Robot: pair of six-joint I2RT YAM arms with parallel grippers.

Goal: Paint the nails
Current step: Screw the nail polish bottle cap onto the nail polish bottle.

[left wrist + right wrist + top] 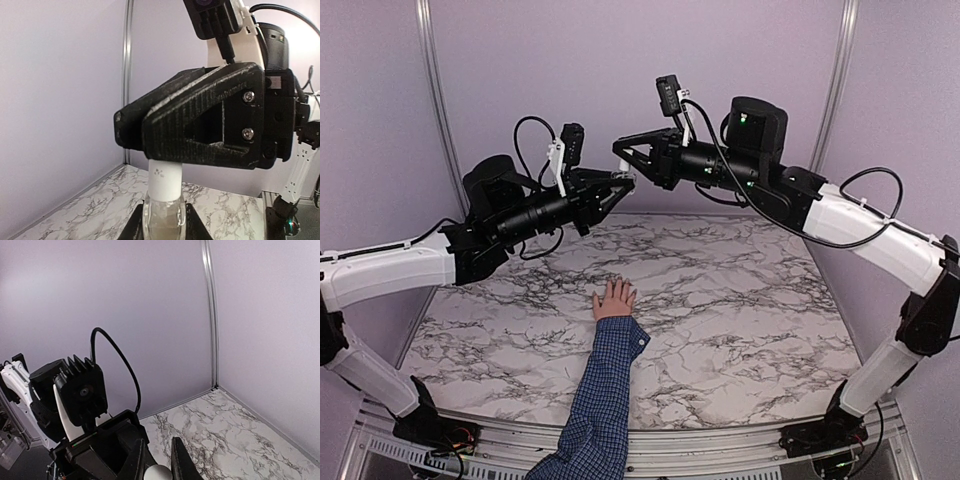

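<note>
A small light-skinned hand [614, 300] lies flat on the marble table [740, 300], fingers spread toward the back, in a blue checked sleeve [605, 390]. Its nails [618, 284] are too small to make out. Both grippers meet high above the back of the table. My left gripper [623, 184] [165, 227] is shut on a clear glass polish bottle [165, 217] with a white cap [165, 182]. My right gripper [620, 149] [158, 462] comes from the other side and its fingers [200, 120] close on that cap [158, 473].
Lilac walls enclose the table on three sides, with metal corner posts [432, 90] at back left and back right. A metal rail [720, 445] runs along the near edge between the arm bases. The sleeve crosses the near middle of the table.
</note>
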